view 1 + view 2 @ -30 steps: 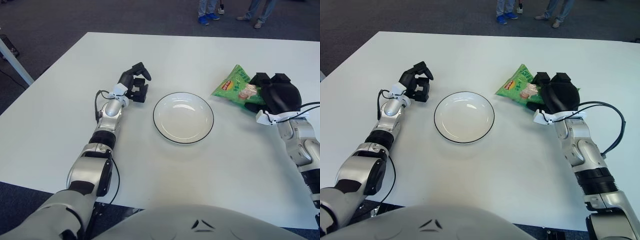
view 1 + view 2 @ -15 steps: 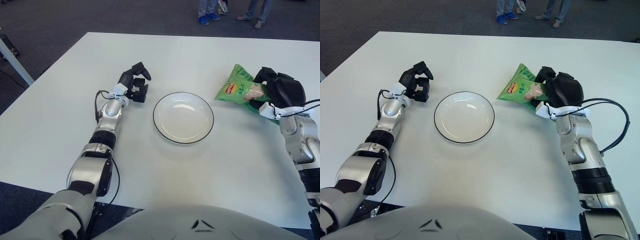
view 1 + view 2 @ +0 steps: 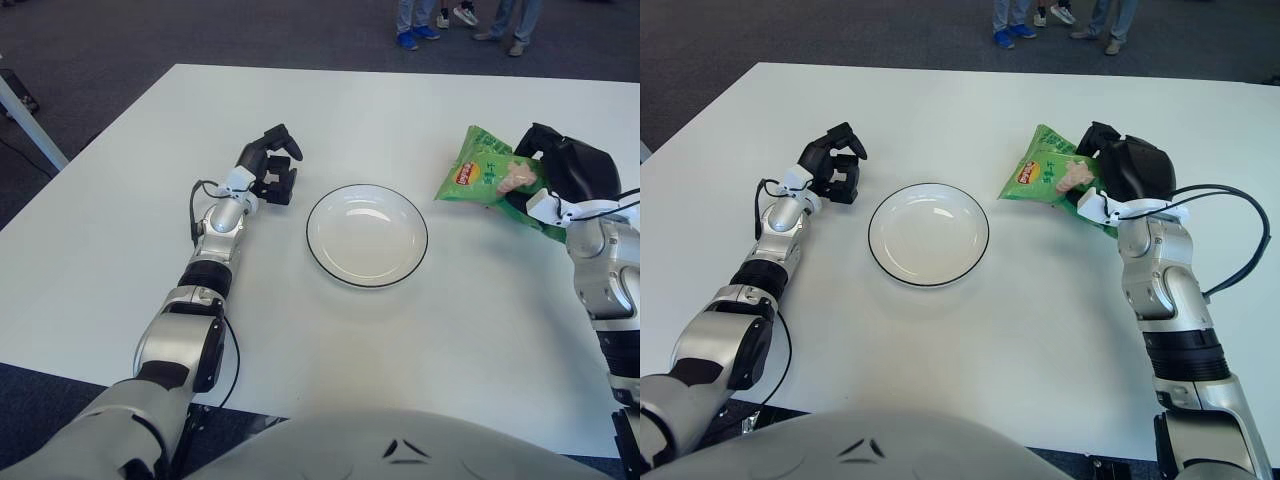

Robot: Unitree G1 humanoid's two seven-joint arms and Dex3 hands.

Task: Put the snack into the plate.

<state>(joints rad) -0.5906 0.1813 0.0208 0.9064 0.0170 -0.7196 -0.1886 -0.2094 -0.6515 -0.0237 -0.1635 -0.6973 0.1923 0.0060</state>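
White table: your right hand grips snack bag by edge, right of plate. Likely light, crinkly, slippery; hold firm. Left hand curled, holding nothing, left of plate.

Bright, even light falls from overhead across the white surface, which reads almost flat and without texture. Shadows are soft and faint, hugging the plate rim toward 6 o'clock. A mild sheen sits inside the plate toward 12 o'clock. The dark floor at 12 o'clock is dimmer. Focus holds sharp throughout; no motion blur shows.
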